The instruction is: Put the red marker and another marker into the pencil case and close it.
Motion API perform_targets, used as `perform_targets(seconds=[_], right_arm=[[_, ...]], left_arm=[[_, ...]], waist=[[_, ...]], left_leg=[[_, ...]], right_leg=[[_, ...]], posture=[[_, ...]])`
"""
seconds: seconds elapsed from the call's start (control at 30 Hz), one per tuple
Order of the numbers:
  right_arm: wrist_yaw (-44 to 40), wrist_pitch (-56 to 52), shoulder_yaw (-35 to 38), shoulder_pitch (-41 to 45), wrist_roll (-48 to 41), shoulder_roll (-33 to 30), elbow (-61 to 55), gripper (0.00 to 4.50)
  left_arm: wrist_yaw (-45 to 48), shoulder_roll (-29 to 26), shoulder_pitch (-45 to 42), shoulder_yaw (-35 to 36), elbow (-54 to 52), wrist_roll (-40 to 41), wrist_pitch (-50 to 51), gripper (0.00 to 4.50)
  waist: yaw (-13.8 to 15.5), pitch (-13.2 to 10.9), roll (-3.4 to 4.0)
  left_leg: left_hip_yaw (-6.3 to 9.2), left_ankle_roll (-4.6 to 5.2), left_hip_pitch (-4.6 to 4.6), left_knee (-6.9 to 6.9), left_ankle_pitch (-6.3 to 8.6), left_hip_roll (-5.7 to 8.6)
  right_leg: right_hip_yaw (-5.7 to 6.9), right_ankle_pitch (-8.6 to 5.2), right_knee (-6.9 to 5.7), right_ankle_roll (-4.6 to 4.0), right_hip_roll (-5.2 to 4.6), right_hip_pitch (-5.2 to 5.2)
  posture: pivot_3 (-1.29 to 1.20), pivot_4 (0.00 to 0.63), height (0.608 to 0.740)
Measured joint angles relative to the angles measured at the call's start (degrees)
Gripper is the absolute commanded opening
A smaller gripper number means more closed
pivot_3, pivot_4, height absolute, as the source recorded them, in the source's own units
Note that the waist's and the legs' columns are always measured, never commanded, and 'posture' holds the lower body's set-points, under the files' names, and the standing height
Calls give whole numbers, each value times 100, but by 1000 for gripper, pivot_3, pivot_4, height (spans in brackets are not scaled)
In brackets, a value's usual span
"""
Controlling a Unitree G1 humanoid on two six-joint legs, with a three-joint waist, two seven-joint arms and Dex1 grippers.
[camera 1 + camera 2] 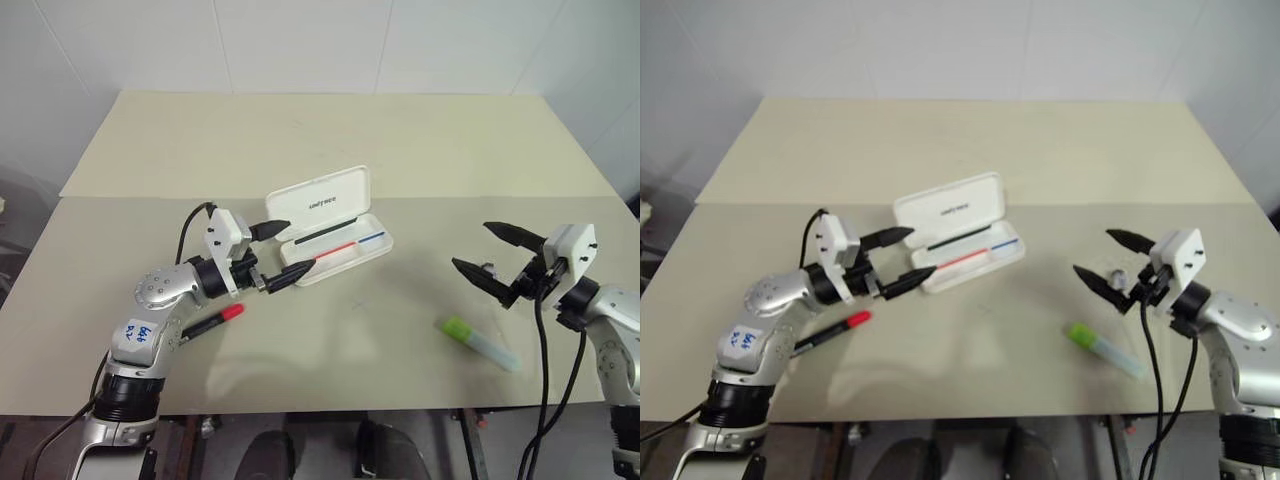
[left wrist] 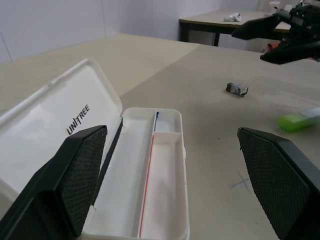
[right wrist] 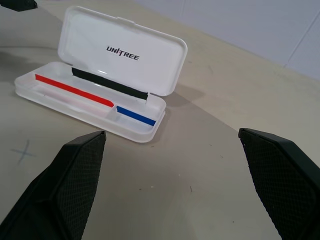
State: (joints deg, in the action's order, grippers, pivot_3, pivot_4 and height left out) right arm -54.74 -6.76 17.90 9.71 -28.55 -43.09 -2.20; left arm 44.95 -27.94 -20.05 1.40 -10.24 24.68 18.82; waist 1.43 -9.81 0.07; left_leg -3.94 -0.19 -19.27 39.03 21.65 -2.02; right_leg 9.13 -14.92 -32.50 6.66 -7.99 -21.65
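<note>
Flat, matte beige table, crossed by a faint seam running side to side. Near its middle, the pencil case: smooth white hard plastic, rectangular with rounded corners, lying open with the lid tilted up behind the shallow tray. Small dark "UNITREE" lettering on the inside of the lid. Inside the tray, a thin divider rib, a slim red stripe, a shorter blue one, and a black strip along the hinge side. No pens in the tray.

Left gripper level just beside the case's left end, jaws spread wide and empty, one tapered black fingertip over the tray's corner, whether touching cannot be told. Finger pads black with a fine cross-hatched, rubbery texture.

The red marker flat on the table near the left arm's forearm, well apart from the case: slim black barrel, glossy bright red cap pointing toward the case.

Another marker flat on the table at the right front, near and below the right gripper: short, thick, lime-green cap, pale bluish-white body. Right jaws likewise spread wide, holding nothing, pointed toward the case.

Small grey crumpled scrap on the table to the right of the case, near the right gripper.
</note>
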Motion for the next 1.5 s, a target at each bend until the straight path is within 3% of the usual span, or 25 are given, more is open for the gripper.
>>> perform_targets(seconds=[0.33, 0.43, 0.57, 1.2, 1.5], right_arm=[[-95, -422, 2, 575, -58, -174, -12, 4500], [-182, -445, -154, 810, -19, -182, 19, 4500], [-259, -445, -396, 916, 10, -108, -4, 4500], [-230, -709, -453, 195, -285, 112, -1133, 4500], [-698, -1055, -309, -247, -648, -398, -1548, 4500]], left_arm=[[103, -3, 74, 48, -9, 127, 187, 4471], [155, -11, 75, 21, 2, 80, 111, 3867], [244, -121, 73, -63, 140, -67, 50, 2444], [801, -413, -930, -1355, 902, -1097, 605, 2444], [896, -406, -1160, -1473, 1158, -1322, 650, 2444]], waist=[[-5, 0, -1], [-3, 0, -1], [15, 0, -1], [26, -1, -2], [25, -1, -3]], left_leg=[[-1, 0, 2, 3, 0, -1], [-1, 0, 2, 3, 0, -2], [0, 0, -2, 3, 0, 1], [0, 0, -4, 4, 0, 1], [0, 1, -5, 4, 0, 2]], right_leg=[[0, 0, 0, 0, 1, 2], [0, 0, 0, 0, 1, 2], [2, 0, 0, 0, 0, 2], [1, 0, 3, 1, 3, 2], [2, 0, 4, 1, 3, 2]], posture=[[0, 150, 740], [0, 150, 740], [0, 150, 740], [0, 150, 740], [0, 150, 740]])
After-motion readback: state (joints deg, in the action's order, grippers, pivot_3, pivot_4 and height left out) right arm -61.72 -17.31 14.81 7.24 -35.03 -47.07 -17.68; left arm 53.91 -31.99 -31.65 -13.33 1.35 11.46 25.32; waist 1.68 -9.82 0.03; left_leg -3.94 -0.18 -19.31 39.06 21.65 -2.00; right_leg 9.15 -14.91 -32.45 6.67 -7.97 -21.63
